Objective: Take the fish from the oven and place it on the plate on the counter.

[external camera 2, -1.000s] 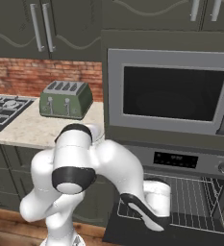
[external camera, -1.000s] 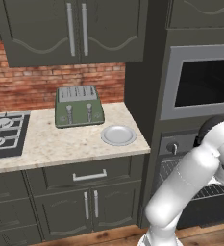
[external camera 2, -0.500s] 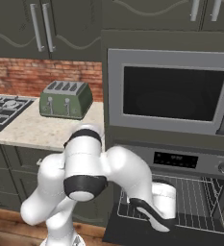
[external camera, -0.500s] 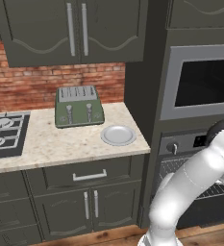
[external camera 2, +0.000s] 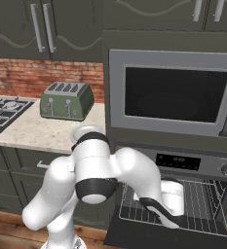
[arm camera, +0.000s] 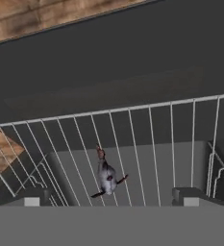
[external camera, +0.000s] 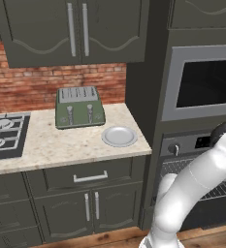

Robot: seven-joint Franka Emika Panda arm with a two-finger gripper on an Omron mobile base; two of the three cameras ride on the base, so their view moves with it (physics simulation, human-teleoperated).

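The counter (external camera: 61,145) is beige speckled stone, and on it a green toaster (external camera: 79,106) stands back by the brick wall with the plate (external camera: 119,136) just in front of it to the right, near the counter's end. A black gas hob (external camera: 3,135) is set into its left part. Inside the oven (external camera 2: 193,194), a pulled-out wire rack (arm camera: 132,144) carries the small grey fish (arm camera: 106,177).

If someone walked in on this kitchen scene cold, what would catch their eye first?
The big white arm bends down into the open oven below the silver-framed unit. In the hand view, a small grey fish lies on the wire rack, between the open tool's tips. On the beige counter, an empty pale plate waits beside the green toaster.
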